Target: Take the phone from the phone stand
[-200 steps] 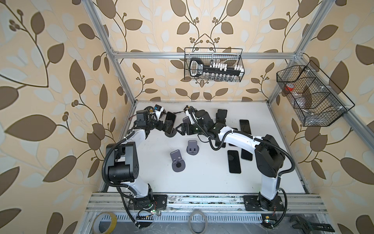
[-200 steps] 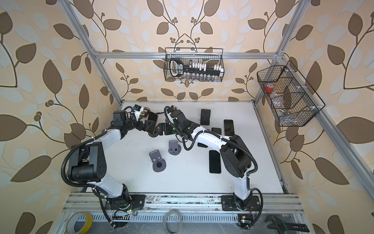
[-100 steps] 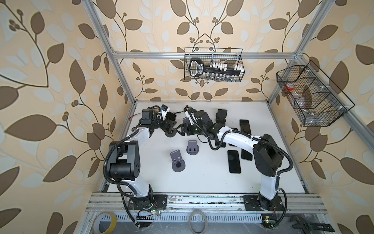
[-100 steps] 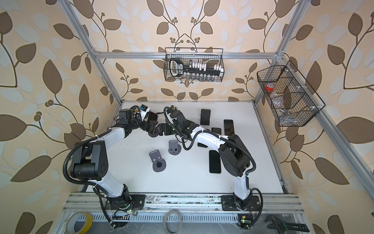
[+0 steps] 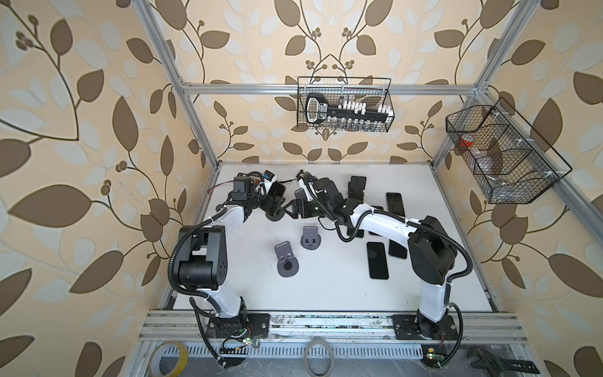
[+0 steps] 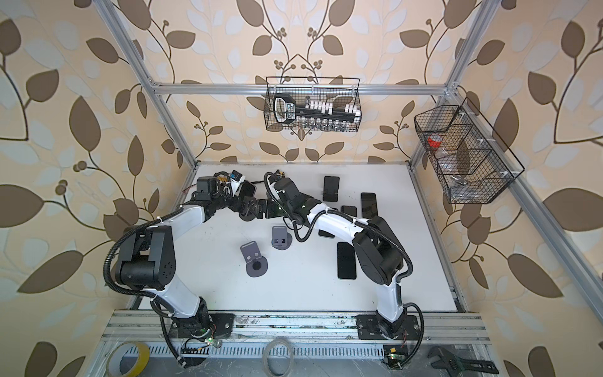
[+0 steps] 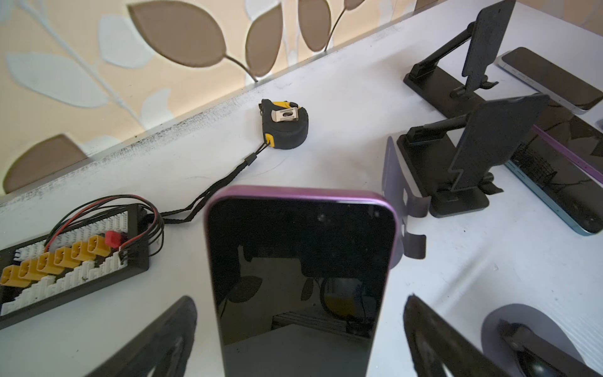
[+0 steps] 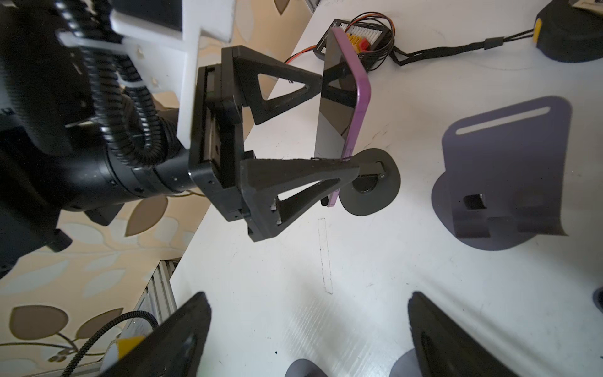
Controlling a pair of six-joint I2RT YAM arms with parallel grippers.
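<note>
This is a robotics lab test cell: an aluminium frame (image 5: 293, 88) lined with leaf-patterned wallpaper panels (image 5: 81, 130) boxes in a white worktop (image 5: 342, 293). A left arm (image 5: 228, 215) and a right arm (image 5: 385, 222) are bolted to a metal rail (image 5: 326, 321) along its front edge. Workshop gear surrounds them: a wire basket (image 5: 346, 79) hangs from the back bar and a second basket (image 5: 528, 182) from the side. A tape roll (image 5: 183, 356) and a wrench (image 5: 486, 357) lie out front, while a connector board (image 7: 65, 254) with loose wires and a tape measure (image 7: 285, 125) rest on the worktop.
</note>
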